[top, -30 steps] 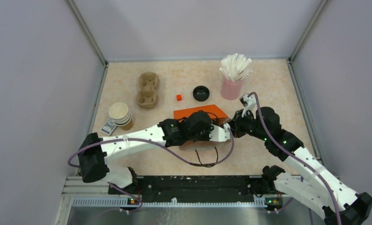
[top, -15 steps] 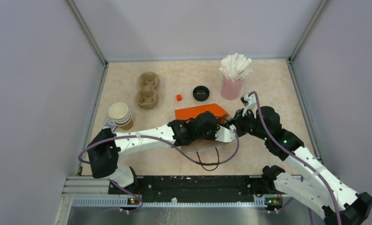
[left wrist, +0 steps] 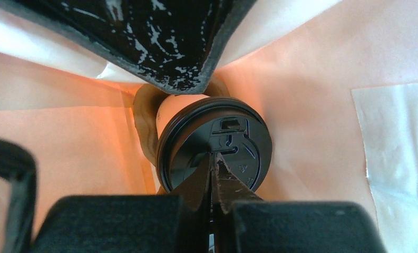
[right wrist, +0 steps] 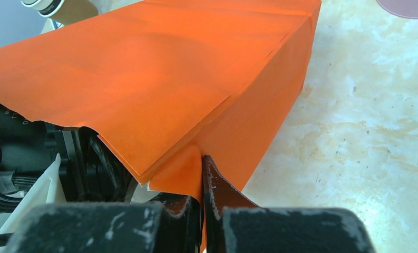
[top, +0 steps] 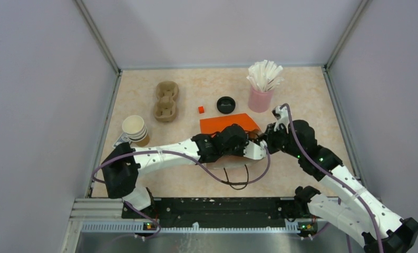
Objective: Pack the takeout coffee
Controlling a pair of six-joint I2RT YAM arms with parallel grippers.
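Coffee cup inside the bag at mid-table.
Behind it, a loose lid; straw cup back right, cup carrier back left, stacked cups far left.

- Takeout coffee: unseen in the top view, under the left arm and the orange bag. In the left wrist view the lid hides the cup wall, save a sliver at 11 o'clock. The left gripper covers the lid's 6 o'clock rim.
- Orange bag: near half under the left arm in the top view.
- Pink cup: right wrist view, cropped at 1 o'clock, base only.
- Cup stack: same view, cropped at 11 o'clock.
- Small flat item: top view, at 8 o'clock of the stack, too small to identify.
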